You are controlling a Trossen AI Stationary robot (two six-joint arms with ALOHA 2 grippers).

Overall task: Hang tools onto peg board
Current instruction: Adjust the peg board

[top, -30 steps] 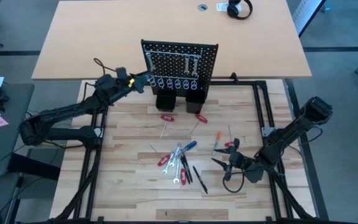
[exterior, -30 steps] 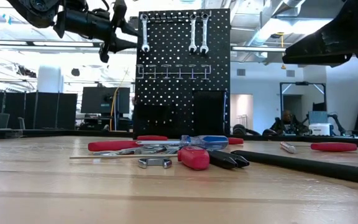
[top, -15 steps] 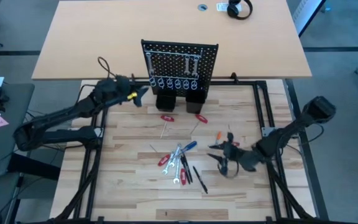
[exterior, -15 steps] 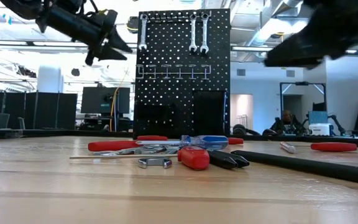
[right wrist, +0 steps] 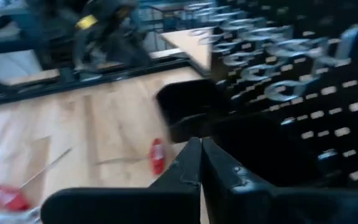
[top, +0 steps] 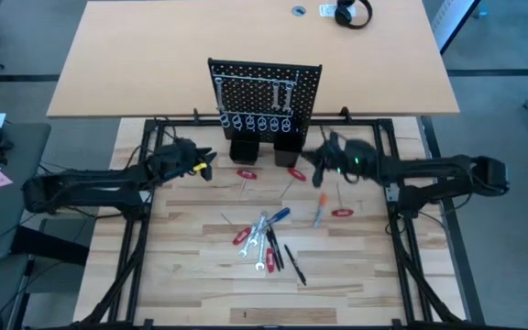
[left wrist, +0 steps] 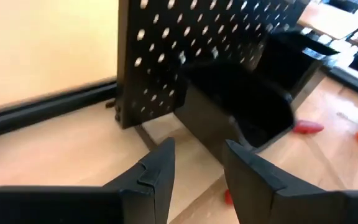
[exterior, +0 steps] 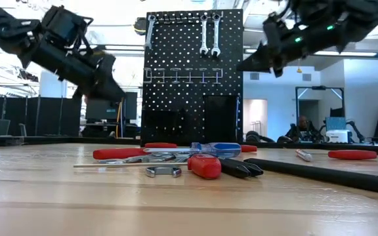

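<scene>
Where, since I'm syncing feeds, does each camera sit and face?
High: overhead, straight down on table; both arms, peg board.
Low: table height, facing board across tools; arms overhead.
Left wrist: on left arm, toward board's foot; open left pincer.
Right wrist: on right arm, toward hooks; shut right pincer.
Shared: peg board, every view.

Black peg board (top: pixel 266 92) upright before me, three silver wrenches (exterior: pixel 208 33) hung on it, remaining tools (top: pixel 268 236) scattered flat across my bench, red-handled pieces (top: pixel 246 173) nearest the board
</scene>
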